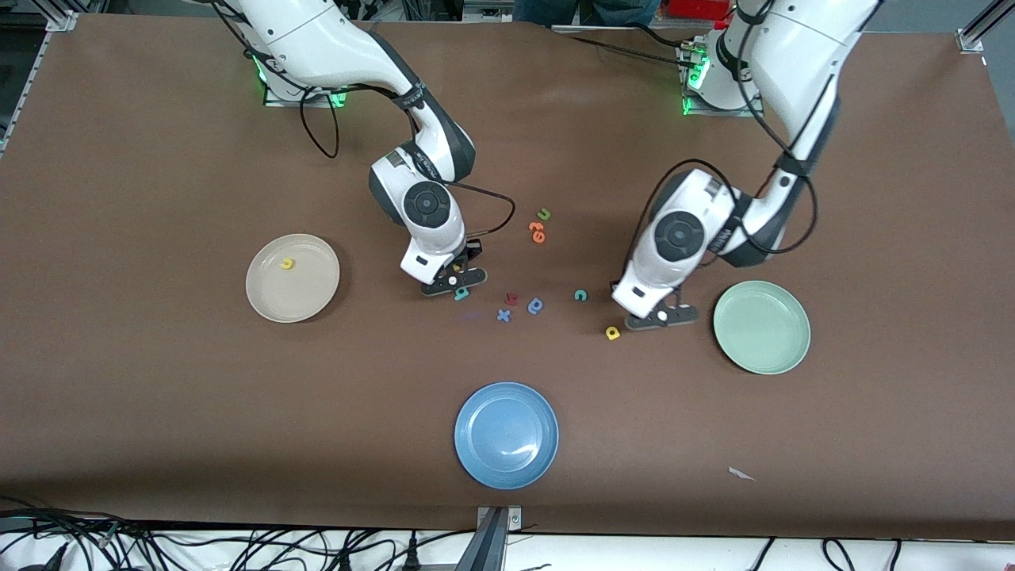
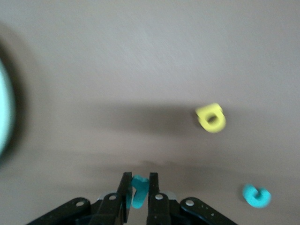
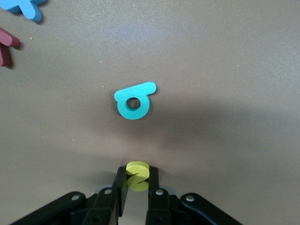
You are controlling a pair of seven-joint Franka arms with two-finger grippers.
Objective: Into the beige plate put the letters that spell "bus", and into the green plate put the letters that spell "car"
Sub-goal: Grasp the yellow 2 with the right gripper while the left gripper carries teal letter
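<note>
A: What is the left pincer [image 2: 138, 194] doing?
B: It is shut tight on a small teal letter [image 2: 138, 190], low over the tabletop [image 1: 158, 444], near the green plate [image 1: 762, 327]. The yellow a [image 1: 612, 333] lies just beside it, and the teal c [image 1: 580, 295] is a bit more toward the middle.

A: And the right pincer [image 3: 137, 185]?
B: It is clamped on a small yellow letter [image 3: 137, 176], just above the tabletop. The teal b [image 3: 133, 101] lies flat right by it.

A: Is anything in the plates?
B: The beige plate [image 1: 293, 278] has one yellow letter [image 1: 287, 263] in it. It sits toward the right arm's end. The green plate sits toward the left arm's end.

A: What else is there?
B: A blue plate [image 1: 506, 434] sits nearer the front camera. Between the two pincers lie a blue x [image 1: 503, 315], a red letter [image 1: 511, 299] and a blue looped letter [image 1: 535, 306]. A green u [image 1: 544, 214] and an orange piece [image 1: 538, 231] lie farther off
</note>
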